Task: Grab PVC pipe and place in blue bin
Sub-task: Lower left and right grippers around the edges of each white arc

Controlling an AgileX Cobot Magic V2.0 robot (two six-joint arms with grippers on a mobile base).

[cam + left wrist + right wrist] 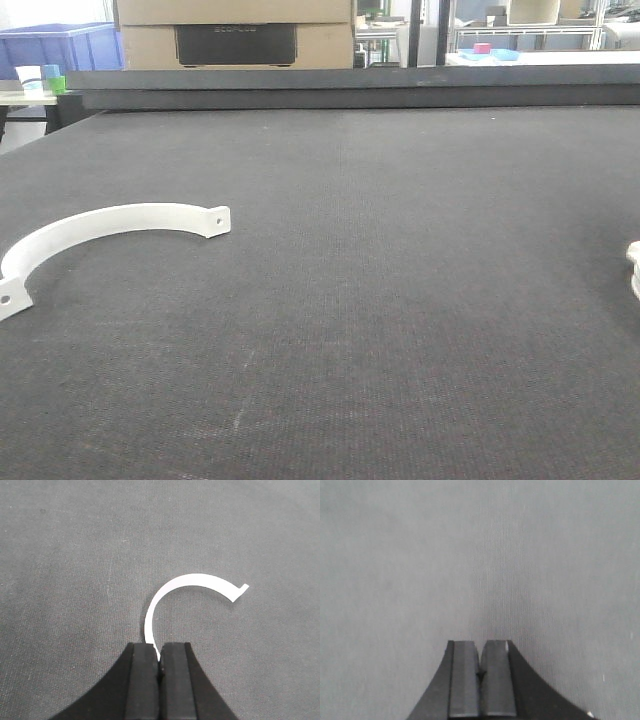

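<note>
**Front view.** The PVC pipe [120, 218] lies flat on the left side of the dark mat [400, 300], well apart from a white object [634, 270] at the right edge (too cropped to identify). A blue bin [60, 45] stands beyond the raised far ledge [350, 92], beside a cardboard box [235, 30].

**Wrist views.** The left gripper [159, 652] has its fingers pressed together, and the pipe's near end passes out of sight behind their tips. The right gripper [481, 650], fingers likewise pressed together, hangs over the mat.

You had a dark grey woven mat [400, 300] filling most of the front view. Along the top edge sat a cardboard box [235, 12] with a black panel [235, 44] on its face. At upper left a small green block [58, 85] stood on a pale side table [25, 98]. At upper right was a pink object [482, 48]. A white item [634, 270] poked in at the right edge.
</note>
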